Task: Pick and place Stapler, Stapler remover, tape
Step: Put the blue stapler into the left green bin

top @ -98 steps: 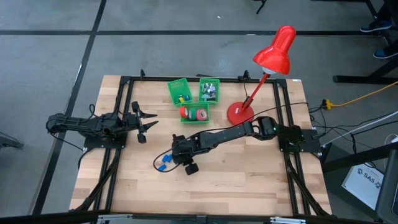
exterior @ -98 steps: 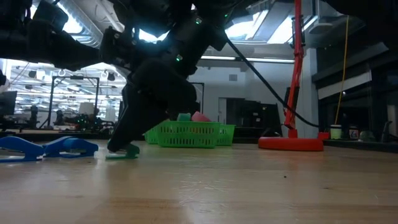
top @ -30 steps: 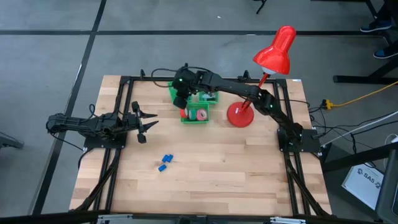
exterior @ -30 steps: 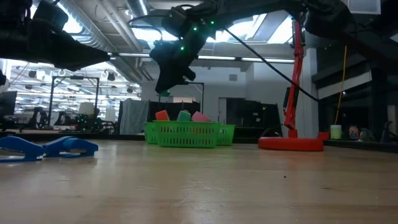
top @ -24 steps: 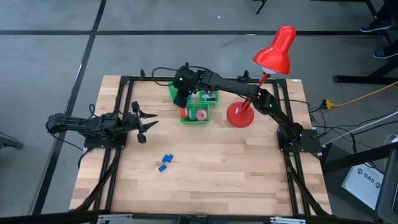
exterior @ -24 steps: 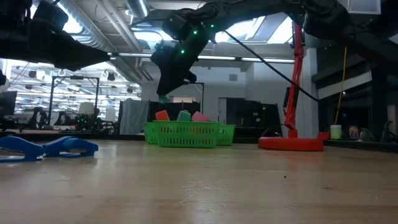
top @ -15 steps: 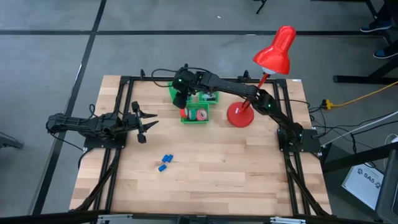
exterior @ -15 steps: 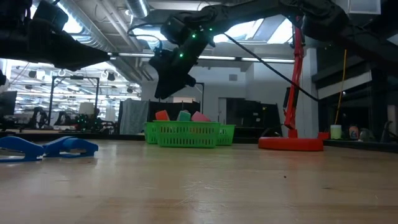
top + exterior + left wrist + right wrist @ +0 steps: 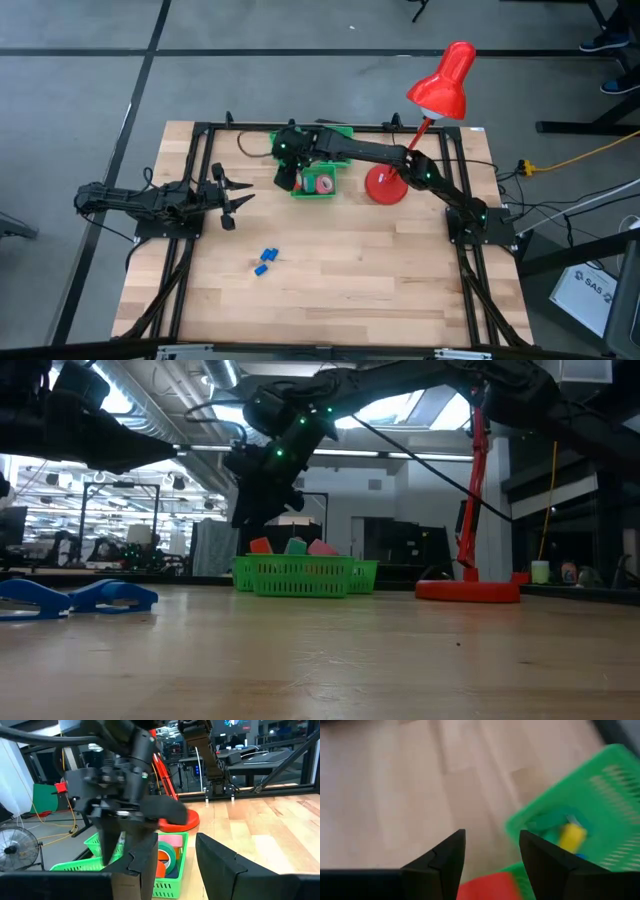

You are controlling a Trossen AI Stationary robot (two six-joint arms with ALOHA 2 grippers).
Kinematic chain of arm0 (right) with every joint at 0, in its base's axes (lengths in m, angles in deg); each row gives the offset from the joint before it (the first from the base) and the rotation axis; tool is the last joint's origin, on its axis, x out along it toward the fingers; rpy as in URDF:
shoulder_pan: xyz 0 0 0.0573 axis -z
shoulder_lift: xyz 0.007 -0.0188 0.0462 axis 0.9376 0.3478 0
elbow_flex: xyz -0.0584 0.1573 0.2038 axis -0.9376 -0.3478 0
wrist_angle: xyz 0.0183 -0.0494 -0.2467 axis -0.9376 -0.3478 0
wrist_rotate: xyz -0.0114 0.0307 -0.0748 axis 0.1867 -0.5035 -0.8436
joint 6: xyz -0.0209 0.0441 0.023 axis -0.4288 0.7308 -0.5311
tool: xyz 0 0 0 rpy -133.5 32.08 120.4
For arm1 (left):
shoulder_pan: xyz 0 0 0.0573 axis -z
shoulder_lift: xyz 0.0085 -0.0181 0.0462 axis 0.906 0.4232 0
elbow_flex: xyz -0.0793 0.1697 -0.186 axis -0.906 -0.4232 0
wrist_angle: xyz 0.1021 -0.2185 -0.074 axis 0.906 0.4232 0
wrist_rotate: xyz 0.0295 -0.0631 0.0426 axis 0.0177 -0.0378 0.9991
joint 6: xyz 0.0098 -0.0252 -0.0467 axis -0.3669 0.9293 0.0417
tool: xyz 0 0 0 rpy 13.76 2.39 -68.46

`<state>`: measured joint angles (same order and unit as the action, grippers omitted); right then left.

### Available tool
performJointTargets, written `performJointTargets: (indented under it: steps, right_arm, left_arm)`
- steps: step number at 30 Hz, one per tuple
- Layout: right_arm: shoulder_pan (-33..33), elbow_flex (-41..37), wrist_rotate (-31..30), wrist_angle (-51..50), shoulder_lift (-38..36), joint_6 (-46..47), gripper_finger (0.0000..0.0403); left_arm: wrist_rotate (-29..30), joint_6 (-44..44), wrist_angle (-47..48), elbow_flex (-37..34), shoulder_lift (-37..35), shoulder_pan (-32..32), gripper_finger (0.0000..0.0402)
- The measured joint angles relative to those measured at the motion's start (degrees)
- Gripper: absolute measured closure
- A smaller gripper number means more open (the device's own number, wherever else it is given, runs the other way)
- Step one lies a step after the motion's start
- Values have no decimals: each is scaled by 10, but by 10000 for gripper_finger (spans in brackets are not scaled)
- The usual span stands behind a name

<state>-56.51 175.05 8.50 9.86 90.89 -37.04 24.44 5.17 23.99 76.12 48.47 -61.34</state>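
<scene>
Two small blue staplers [image 9: 265, 261] lie on the bare wood near the table's middle; the low view has them at its left [image 9: 78, 597]. Tape rolls [image 9: 320, 184] in red, green and pink sit in the nearest green basket [image 9: 175, 876]. My right gripper [image 9: 284, 180] hangs open at that basket's left edge, pointing steeply down, nothing between its fingers [image 9: 492, 850]. Beyond it, a yellow stapler [image 9: 571, 836] lies in another green basket [image 9: 600, 790]. The stapler remover is hidden under my right arm. My left gripper [image 9: 232, 197] waits open at the table's left.
A red desk lamp stands with its base [image 9: 385, 183] just right of the baskets and its head [image 9: 445, 85] over the far right corner. A black frame [image 9: 200, 160] runs around the table. Bare wood lies near the front edge.
My right gripper has risen and moved toward the table's far side, from low by the blue staplers to the left edge of the tape basket. The small green piece seen at its fingertips a second ago no longer shows there.
</scene>
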Motion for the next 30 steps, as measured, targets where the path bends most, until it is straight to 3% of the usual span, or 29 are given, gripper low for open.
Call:
performJointTargets:
  steps: [18, 30]
  right_arm:
    - [-147, 0, 22, -1, 1, -3, 213]
    - [-259, 0, 22, 59, 1, -209, 212]
  left_arm:
    - [0, 0, 0, 0, 0, 0, 274]
    - [0, 0, 0, 0, 0, 0, 274]
